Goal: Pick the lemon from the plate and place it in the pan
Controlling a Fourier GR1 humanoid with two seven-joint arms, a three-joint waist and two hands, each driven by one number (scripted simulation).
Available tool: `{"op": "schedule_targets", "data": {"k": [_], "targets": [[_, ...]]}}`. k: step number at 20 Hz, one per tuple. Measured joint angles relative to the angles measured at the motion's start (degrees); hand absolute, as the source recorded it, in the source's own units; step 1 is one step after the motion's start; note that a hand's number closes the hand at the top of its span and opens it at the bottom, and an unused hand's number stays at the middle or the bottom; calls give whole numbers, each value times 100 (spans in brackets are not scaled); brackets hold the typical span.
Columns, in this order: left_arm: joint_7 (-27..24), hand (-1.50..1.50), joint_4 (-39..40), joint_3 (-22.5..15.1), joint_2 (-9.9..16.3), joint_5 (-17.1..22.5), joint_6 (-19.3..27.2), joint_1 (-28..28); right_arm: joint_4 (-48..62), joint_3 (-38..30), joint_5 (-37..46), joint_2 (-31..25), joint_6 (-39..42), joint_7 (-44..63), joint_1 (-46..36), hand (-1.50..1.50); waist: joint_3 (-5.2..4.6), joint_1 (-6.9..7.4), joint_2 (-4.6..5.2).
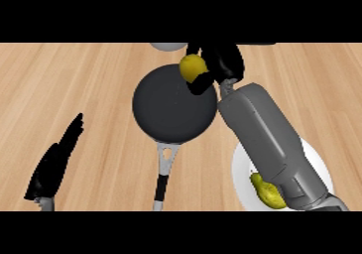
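The yellow lemon (191,67) is held in my right hand (216,62), whose black fingers curl round it above the far right rim of the dark round pan (169,106). The pan lies mid-counter with its handle (163,178) pointing toward me. My grey right forearm reaches across the white plate (319,166) at the lower right and hides much of it. A second yellow piece of fruit (267,191) lies on the plate beside the forearm. My left hand (57,158) rests open at the lower left, fingers straight and pointing up.
A pale grey round object (167,45) shows partly at the far edge, just beyond the pan. Bare wooden counter spreads left of the pan and at the far right.
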Motion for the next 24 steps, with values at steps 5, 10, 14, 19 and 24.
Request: {"op": "schedule_targets", "data": {"k": [5,10,14,19,24], "targets": [[73,0,-46,-68,-17,-12,-77,-122,1395,145,-449,123,-397,-201,-622,150,0,144,43],[35,0,-15,-183,-99,-71,-80,-162,2402,596,-682,161,-481,-325,-972,150,-2,351,99],[77,0,41,-230,-117,-87,-120,-378,2770,359,-1455,171,-225,-397,-921,-150,4,500,162],[92,0,100,-322,-174,-129,-141,-542,3024,14,-2467,175,-189,-559,-781,-150,11,642,193],[135,0,172,-284,-166,-96,-179,-662,2972,-239,-3182,176,-774,-1237,-733,-150,15,635,183]]}}
